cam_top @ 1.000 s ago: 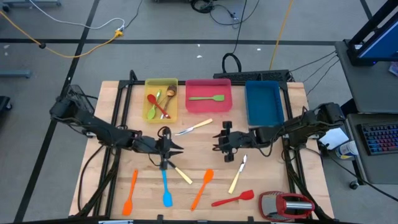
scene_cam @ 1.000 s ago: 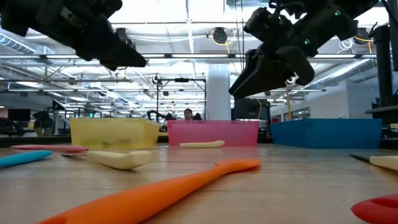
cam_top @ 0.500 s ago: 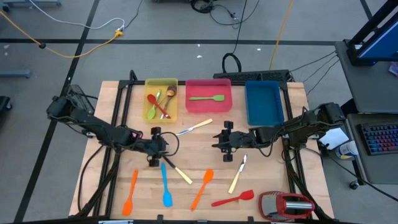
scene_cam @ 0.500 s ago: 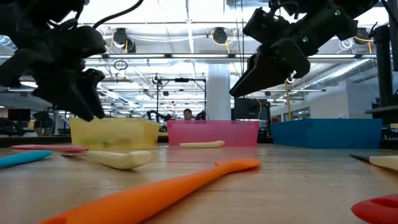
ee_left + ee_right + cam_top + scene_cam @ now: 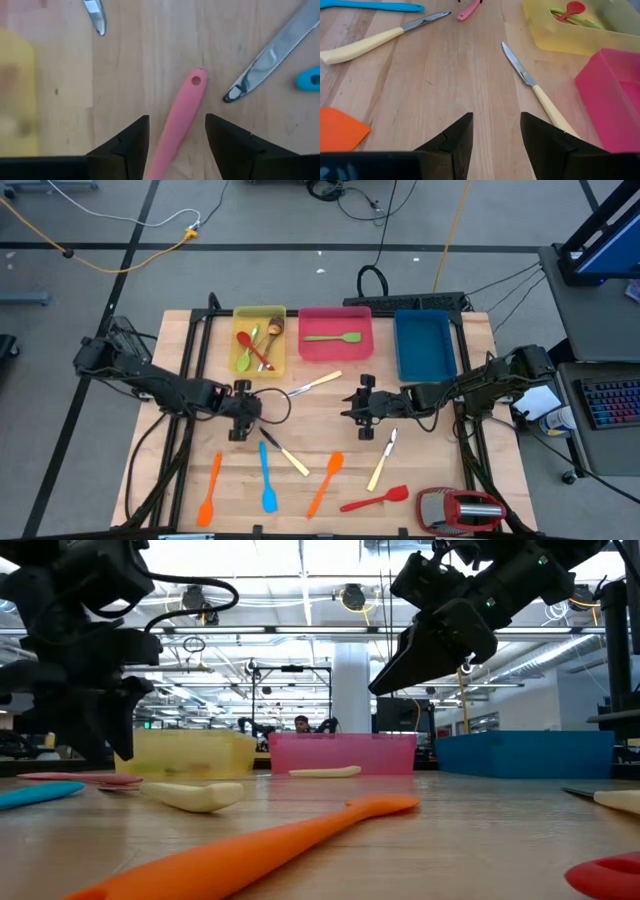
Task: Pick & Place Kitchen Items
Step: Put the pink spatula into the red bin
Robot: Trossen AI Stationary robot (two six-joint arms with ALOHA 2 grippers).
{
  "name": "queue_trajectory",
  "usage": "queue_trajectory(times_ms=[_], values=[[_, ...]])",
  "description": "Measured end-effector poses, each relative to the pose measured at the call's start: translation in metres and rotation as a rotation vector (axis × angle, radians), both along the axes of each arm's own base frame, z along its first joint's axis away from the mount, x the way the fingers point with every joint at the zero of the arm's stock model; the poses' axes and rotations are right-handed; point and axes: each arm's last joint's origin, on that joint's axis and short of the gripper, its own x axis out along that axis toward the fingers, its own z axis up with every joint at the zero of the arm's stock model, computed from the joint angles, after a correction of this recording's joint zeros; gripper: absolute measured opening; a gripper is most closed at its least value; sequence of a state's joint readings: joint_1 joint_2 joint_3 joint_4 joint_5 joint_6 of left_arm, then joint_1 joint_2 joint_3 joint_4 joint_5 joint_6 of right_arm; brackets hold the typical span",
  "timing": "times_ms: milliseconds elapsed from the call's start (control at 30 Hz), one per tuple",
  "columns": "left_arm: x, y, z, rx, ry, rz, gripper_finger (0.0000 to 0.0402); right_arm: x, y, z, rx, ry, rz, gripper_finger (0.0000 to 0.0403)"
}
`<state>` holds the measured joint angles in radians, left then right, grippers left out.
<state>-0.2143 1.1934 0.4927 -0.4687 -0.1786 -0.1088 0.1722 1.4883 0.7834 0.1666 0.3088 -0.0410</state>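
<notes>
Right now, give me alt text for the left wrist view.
The left gripper hangs open over a pink utensil handle lying on the wooden table, one finger on either side of it. A knife blade and a blue handle tip lie beside it, a second blade tip and a yellow tray farther off.
</notes>
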Motion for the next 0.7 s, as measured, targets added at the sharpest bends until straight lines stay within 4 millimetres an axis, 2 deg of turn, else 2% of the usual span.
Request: queue_trajectory(times_ms=[467, 567, 700], values=[[0.009, 0.006, -0.019, -0.016, 0.106, -0.017, 0.0188, 0.001, 0.000, 0.001, 0.002, -0.009, 0.001, 0.0155], [0.009, 0.006, -0.020, -0.022, 0.101, -0.022, 0.0165, 0.001, 0.000, 0.001, 0.002, -0.011, 0.000, 0.0155], [0.010, 0.005, -0.020, -0.050, 0.093, -0.033, 0.0112, 0.002, 0.000, 0.003, 0.006, -0.034, 0.000, 0.0155]])
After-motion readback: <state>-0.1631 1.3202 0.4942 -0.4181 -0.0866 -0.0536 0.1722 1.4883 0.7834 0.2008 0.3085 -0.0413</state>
